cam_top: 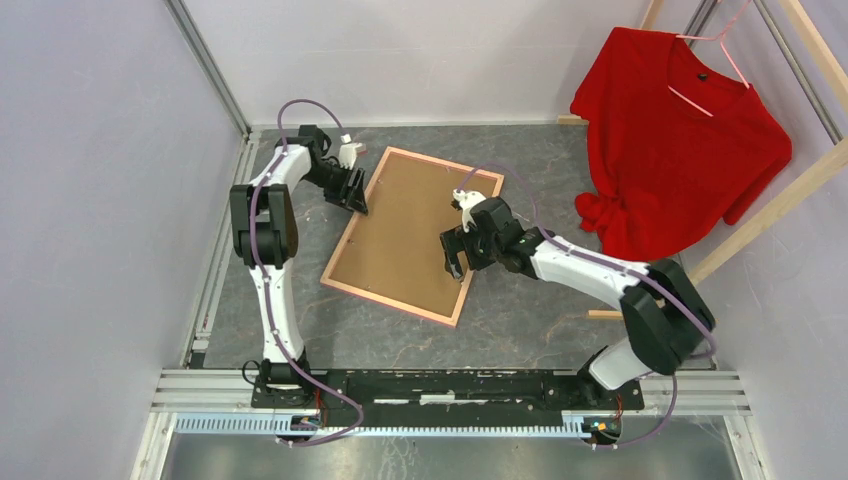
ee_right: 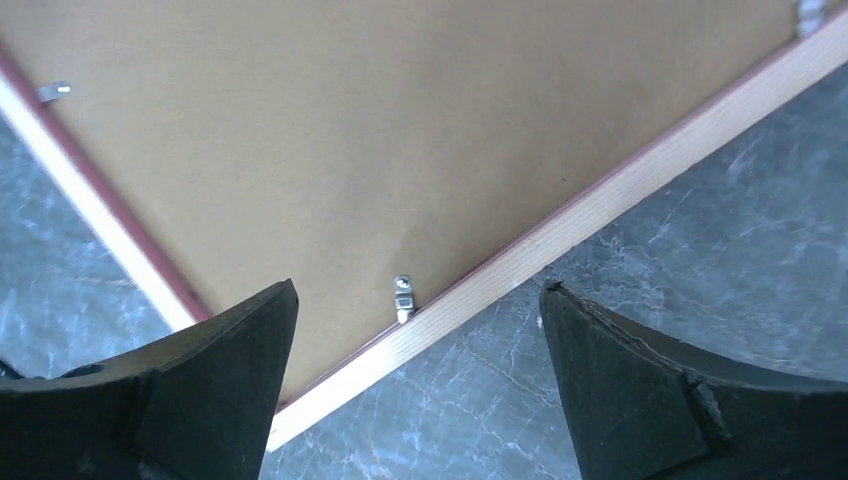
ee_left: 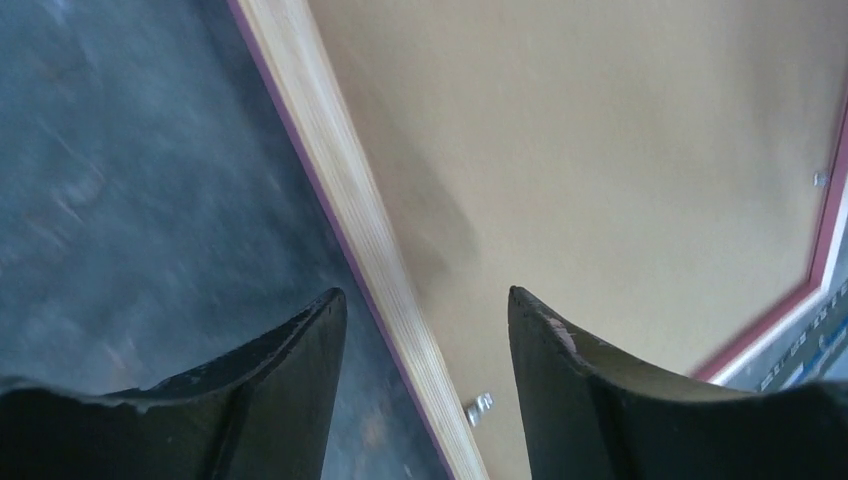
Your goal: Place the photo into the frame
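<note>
The frame (cam_top: 390, 303) lies face down on the grey table, its brown backing board (cam_top: 410, 230) up and a light wood rim around it. The photo is hidden. My left gripper (cam_top: 358, 205) is open at the frame's left edge. In the left wrist view its fingers (ee_left: 428, 295) straddle the wood rim (ee_left: 350, 190) without touching it, with a metal clip (ee_left: 479, 408) close by. My right gripper (cam_top: 458, 268) stands open at the frame's right edge. In the right wrist view the gripper (ee_right: 418, 287) spans the rim (ee_right: 600, 210) and a small clip (ee_right: 402, 297).
A red shirt (cam_top: 680, 140) hangs on a pink hanger from a wooden rack (cam_top: 770, 205) at the back right, close to the right arm. Pale walls close in the table on the left and at the back. A metal rail (cam_top: 450, 385) carries both arm bases.
</note>
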You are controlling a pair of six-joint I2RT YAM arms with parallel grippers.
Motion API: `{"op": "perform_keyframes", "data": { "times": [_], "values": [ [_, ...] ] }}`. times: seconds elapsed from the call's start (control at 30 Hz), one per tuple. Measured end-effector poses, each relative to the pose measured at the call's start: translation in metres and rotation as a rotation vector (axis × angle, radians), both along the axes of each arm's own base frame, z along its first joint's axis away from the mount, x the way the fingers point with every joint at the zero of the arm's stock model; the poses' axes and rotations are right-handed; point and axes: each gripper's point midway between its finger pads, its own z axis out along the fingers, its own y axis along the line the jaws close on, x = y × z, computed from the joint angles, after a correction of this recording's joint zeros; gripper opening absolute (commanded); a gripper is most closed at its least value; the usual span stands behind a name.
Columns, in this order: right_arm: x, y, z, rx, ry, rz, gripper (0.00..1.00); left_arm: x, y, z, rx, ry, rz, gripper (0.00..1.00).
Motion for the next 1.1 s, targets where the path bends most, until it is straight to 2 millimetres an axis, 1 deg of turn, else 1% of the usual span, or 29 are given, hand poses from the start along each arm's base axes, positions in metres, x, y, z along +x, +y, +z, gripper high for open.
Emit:
{"op": "perform_keyframes", "data": {
  "times": [0.03,0.07,0.1,0.13,0.2,0.23,0.3,0.33,0.37,0.4,0.47,0.57,0.6,0.67,0.77,0.87,0.97,1.03,1.1],
  "values": [
    [-0.003,0.003,0.014,-0.003,-0.038,0.034,0.98,-0.009,0.003,0.002,0.016,0.004,-0.012,0.70],
    [-0.005,0.006,0.023,-0.004,-0.064,0.058,0.98,-0.019,0.007,0.005,0.029,0.010,-0.025,0.71],
    [-0.007,0.011,0.033,-0.004,-0.091,0.086,0.98,-0.028,0.008,0.009,0.039,0.011,-0.039,0.71],
    [-0.008,0.018,0.042,-0.006,-0.123,0.114,0.98,-0.041,0.011,0.014,0.048,0.017,-0.055,0.72],
    [-0.016,0.041,0.057,0.004,-0.173,0.197,0.97,-0.062,0.014,0.025,0.059,0.012,-0.089,0.89],
    [-0.024,0.053,0.060,0.011,-0.186,0.243,0.95,-0.070,0.015,0.030,0.063,0.006,-0.105,0.91],
    [-0.045,0.081,0.061,0.016,-0.200,0.353,0.92,-0.089,0.016,0.040,0.068,-0.006,-0.139,0.92],
    [-0.054,0.094,0.059,0.017,-0.199,0.401,0.89,-0.096,0.017,0.042,0.069,-0.008,-0.152,0.94],
    [-0.065,0.110,0.053,0.014,-0.195,0.459,0.87,-0.107,0.018,0.043,0.071,-0.010,-0.172,0.98],
    [-0.069,0.116,0.049,0.012,-0.191,0.483,0.85,-0.114,0.019,0.043,0.071,-0.008,-0.181,1.00],
    [-0.082,0.129,0.031,-0.012,-0.174,0.548,0.82,-0.133,0.023,0.040,0.068,-0.005,-0.211,1.00],
    [-0.091,0.132,0.009,-0.053,-0.148,0.591,0.76,-0.160,0.028,0.037,0.059,0.003,-0.250,1.00],
    [-0.093,0.132,0.001,-0.071,-0.142,0.601,0.74,-0.166,0.030,0.037,0.057,-0.006,-0.263,1.00],
    [-0.097,0.134,-0.004,-0.084,-0.141,0.617,0.70,-0.175,0.031,0.040,0.050,-0.034,-0.286,1.00],
    [-0.100,0.135,-0.009,-0.111,-0.152,0.629,0.68,-0.181,0.030,0.051,0.030,-0.107,-0.318,1.00],
    [-0.102,0.138,-0.010,-0.125,-0.179,0.640,0.65,-0.184,0.025,0.060,0.010,-0.171,-0.336,1.00],
    [-0.103,0.137,-0.014,-0.143,-0.199,0.645,0.61,-0.187,0.023,0.059,0.001,-0.201,-0.339,1.00],
    [-0.104,0.135,-0.018,-0.156,-0.205,0.645,0.59,-0.187,0.022,0.055,-0.001,-0.228,-0.336,1.00],
    [-0.104,0.133,-0.023,-0.170,-0.207,0.643,0.53,-0.189,0.023,0.051,0.006,-0.266,-0.334,1.00]
  ]
}}
